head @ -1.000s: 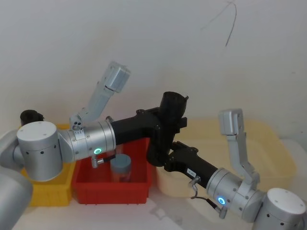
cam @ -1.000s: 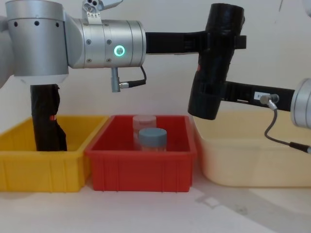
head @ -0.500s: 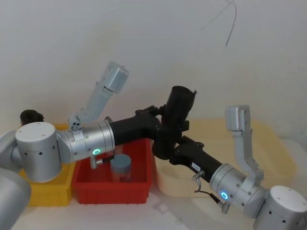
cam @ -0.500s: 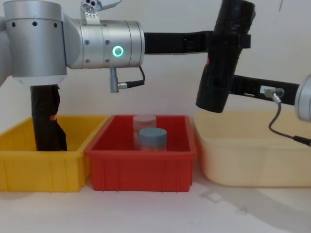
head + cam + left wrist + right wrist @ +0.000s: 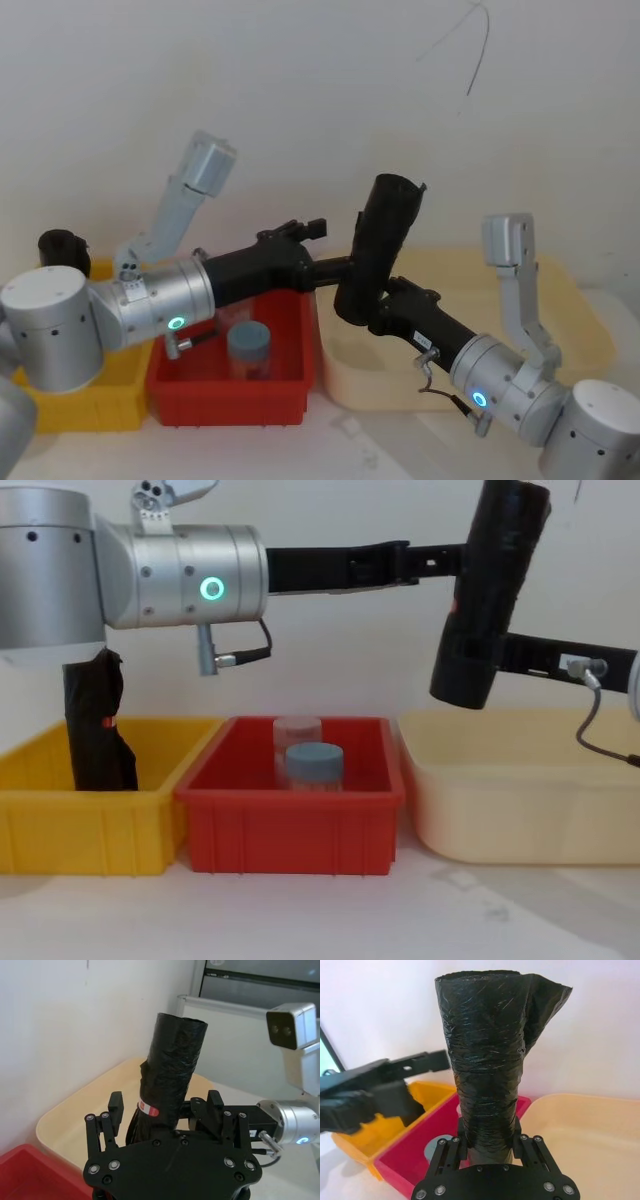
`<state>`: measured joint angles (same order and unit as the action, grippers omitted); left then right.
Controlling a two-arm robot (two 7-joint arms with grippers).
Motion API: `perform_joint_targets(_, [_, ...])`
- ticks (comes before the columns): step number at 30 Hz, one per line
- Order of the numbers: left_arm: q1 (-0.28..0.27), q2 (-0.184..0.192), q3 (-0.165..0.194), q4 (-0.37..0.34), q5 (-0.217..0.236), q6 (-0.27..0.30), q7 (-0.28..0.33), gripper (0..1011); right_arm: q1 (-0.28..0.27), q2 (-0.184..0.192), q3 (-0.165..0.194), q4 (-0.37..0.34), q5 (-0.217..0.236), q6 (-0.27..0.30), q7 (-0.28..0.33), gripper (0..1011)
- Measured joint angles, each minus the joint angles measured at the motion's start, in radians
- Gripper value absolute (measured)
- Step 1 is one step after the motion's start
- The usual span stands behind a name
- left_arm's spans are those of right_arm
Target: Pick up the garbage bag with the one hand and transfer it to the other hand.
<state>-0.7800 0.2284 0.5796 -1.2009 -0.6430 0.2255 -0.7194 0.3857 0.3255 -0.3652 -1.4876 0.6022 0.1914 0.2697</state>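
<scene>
My right end effector (image 5: 368, 303) grips the tilted garbage bag (image 5: 387, 225); my left end effector (image 5: 340, 266) stands open just left of it.

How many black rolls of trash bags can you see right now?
2. One garbage bag is held in the right gripper above the cream tub's left end, the open left gripper just left of it; a rumpled roll stands in the yellow bin.

No legible text; red-white sticker (image 5: 148, 1108) on garbage bag (image 5: 170, 1075) (print unreadable).
</scene>
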Motion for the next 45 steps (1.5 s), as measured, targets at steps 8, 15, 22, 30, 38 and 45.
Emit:
perform_joint_targets(8, [0.050, 0.027, -0.048, -0.054, -0.052, 0.007, 0.029, 1002, 0.014, 0.009, 0.008, 0.031, -0.019, 0.007, -0.002, 477])
perform_joint_targets(15, [0.101, 0.055, -0.095, -0.110, -0.096, 0.021, 0.066, 1001, 0.035, 0.018, 0.015, 0.062, -0.042, 0.012, -0.009, 477])
perform_joint_targets(22, [0.159, 0.085, -0.141, -0.169, -0.129, 0.042, 0.139, 1002, 0.053, 0.028, 0.021, 0.082, -0.057, 0.024, -0.009, 477])
perform_joint_targets(30, [0.212, 0.106, -0.176, -0.215, -0.143, 0.063, 0.239, 1002, 0.077, 0.028, 0.040, 0.102, -0.061, 0.040, -0.011, 477])
perform_joint_targets(38, [0.251, 0.119, -0.198, -0.241, -0.147, 0.078, 0.320, 1002, 0.092, 0.026, 0.058, 0.113, -0.064, 0.049, -0.022, 477])
perform_joint_targets(45, [0.270, 0.126, -0.206, -0.252, -0.148, 0.086, 0.368, 1001, 0.096, 0.028, 0.074, 0.112, -0.068, 0.051, -0.025, 556])
